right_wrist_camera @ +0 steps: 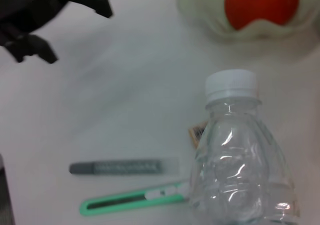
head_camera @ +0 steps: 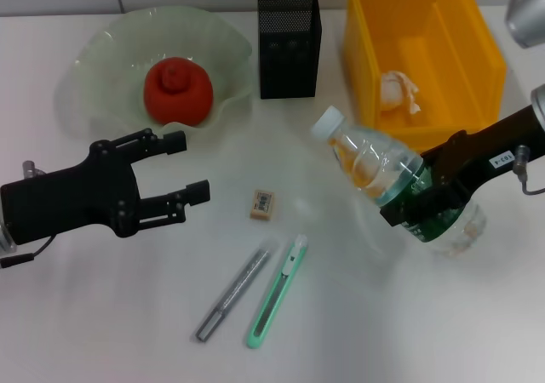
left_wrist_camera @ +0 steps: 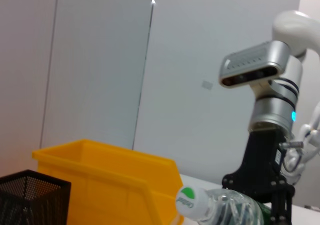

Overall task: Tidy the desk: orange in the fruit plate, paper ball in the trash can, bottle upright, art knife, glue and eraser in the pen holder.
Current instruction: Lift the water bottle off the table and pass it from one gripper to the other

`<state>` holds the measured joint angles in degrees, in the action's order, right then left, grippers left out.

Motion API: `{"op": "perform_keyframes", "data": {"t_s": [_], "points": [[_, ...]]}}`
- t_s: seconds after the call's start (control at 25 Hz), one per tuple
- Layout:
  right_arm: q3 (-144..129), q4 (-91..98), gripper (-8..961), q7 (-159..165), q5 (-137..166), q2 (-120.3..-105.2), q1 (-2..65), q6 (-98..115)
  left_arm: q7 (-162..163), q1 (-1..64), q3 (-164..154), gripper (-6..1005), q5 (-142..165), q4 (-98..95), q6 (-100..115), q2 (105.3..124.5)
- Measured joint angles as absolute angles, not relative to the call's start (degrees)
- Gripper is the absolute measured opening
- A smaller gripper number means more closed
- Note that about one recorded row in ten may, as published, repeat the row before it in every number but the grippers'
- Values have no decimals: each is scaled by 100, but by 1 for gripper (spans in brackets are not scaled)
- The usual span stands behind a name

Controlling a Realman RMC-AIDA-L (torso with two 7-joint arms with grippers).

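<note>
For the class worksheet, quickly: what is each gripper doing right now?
Left gripper: open, holding nothing, above the table near the fruit plate.
Right gripper: closed on the tilted bottle.

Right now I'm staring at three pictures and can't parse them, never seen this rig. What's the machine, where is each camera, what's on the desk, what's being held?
It is a two-armed robot. The head view looks down from the robot's head at a white desk; the other two come from cameras on each wrist.

The right hand is shut on a clear bottle, holding it tilted, cap toward the middle of the desk. The left hand hangs open and empty near the fruit plate.

An orange sits in that plate. A paper ball lies in the yellow bin. The black mesh pen holder stands between plate and bin. An eraser, a grey glue stick and a green art knife lie loose on the desk.
</note>
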<state>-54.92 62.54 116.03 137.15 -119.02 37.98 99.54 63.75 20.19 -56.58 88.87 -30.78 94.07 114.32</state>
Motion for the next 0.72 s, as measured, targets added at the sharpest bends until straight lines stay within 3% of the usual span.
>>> {"op": "perform_keyframes", "data": {"t_s": [0.72], "points": [[-4862,5121,762,9073,12273,-11899,3319,9268,6908,2006,-4992,650,8850,-2982,9676,11730]]}}
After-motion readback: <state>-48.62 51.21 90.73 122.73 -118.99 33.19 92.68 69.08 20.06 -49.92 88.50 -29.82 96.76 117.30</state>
